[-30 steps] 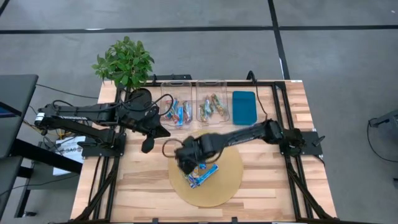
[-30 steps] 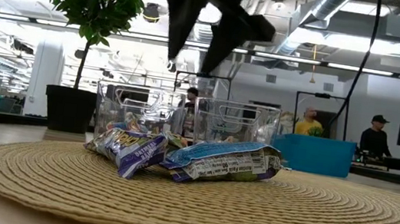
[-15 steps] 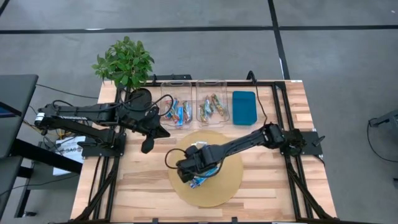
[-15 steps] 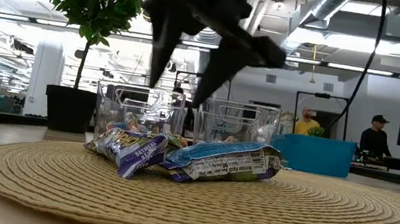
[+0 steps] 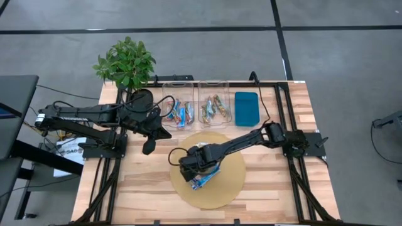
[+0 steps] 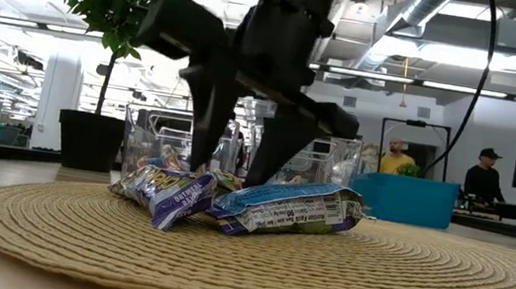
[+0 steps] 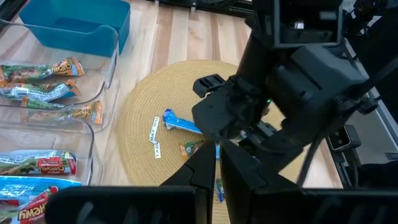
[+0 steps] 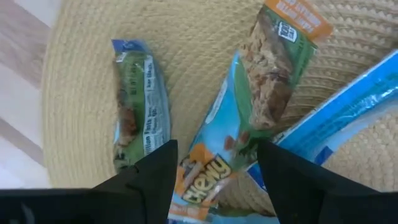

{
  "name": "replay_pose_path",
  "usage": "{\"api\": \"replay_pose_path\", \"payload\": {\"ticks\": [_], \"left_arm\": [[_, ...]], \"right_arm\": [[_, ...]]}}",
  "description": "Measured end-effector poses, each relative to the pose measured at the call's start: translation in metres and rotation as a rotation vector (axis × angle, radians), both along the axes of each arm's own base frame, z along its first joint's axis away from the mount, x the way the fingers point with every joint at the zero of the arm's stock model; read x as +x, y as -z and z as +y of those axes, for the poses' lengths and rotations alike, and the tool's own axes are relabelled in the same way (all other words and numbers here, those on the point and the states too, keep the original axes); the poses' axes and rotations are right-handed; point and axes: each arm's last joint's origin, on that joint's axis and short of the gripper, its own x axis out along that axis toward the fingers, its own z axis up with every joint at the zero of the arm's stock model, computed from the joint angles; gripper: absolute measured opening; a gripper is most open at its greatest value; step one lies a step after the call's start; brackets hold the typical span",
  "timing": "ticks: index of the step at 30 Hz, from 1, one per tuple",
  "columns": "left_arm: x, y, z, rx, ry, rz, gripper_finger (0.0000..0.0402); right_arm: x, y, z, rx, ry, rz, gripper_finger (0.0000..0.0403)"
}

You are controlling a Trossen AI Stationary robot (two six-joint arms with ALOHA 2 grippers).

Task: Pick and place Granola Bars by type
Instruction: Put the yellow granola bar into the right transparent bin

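Several wrapped granola bars lie in a small heap on the round woven mat (image 5: pixel 229 182). In the right wrist view I see a green and blue one (image 8: pixel 134 118), an orange and green one (image 8: pixel 277 62), a bright blue one (image 8: pixel 348 118) and a light blue and orange "Chewy" bar (image 8: pixel 214 158). My right gripper (image 8: pixel 217 180) is open and low over the heap (image 6: pixel 236 162), pointing down, its fingers standing on either side of the "Chewy" bar. My left gripper (image 5: pixel 149 147) waits shut above the table, left of the mat.
Two clear bins (image 5: pixel 178 105) (image 5: pixel 215 105) at the far side hold more bars, blue and red in one, orange and green in the other. A teal tray (image 5: pixel 247 108) lies right of them. A potted plant (image 5: pixel 125 63) stands at the far left corner. People stand in the room behind.
My right gripper has come down from well above the mat to just over the heap of bars, staying open. The bars have not moved.
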Motion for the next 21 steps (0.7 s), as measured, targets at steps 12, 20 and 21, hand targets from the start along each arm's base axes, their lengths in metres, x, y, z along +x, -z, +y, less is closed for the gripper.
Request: {"api": "replay_pose_path", "payload": {"ticks": [12, 20, 21], "left_arm": [[-0.0001, 0.0002, 0.0001, 0.001, -0.002, 0.003, 0.0015], [-0.0001, 0.0003, 0.0003, 0.011, -0.005, 0.002, 0.0015], [-0.0001, 0.0003, 0.0003, 0.011, -0.005, 0.002, 0.0015]], "right_arm": [[-0.0023, 0.0066, -0.0032, 0.011, -0.003, 0.021, 0.0208], [-0.002, 0.0066, -0.0045, -0.009, -0.004, 0.016, 0.0126], [-0.0018, 0.0066, -0.005, -0.01, -0.003, 0.016, 0.0111]]}}
